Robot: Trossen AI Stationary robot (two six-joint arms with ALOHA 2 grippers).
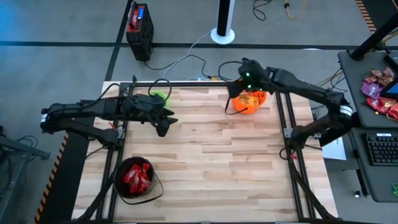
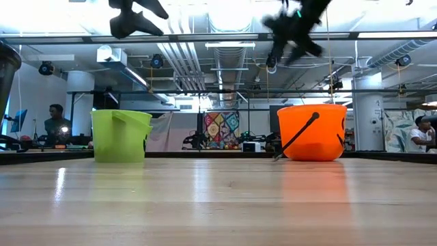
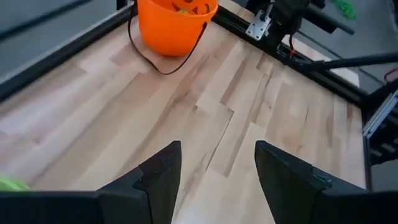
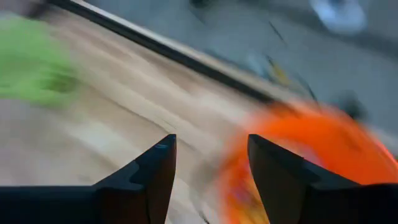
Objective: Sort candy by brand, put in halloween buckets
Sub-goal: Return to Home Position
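No legible text, brand, number or sign in any view. Red wrappers of the candy [image 1: 137, 176] in the black bucket [image 1: 118, 185]: print too small to read. Walls of the orange bucket [image 2: 321, 133] and green bucket [image 2: 121, 137]: no lettering made out.

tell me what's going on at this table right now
Two robot arms are sorting candy into Halloween buckets, and neither holds anything now. The right gripper hangs open above the orange bucket, which holds yellow candy. The left gripper is open over the table near the green bucket. The black bucket holds red candy. No loose candy shows on the table.
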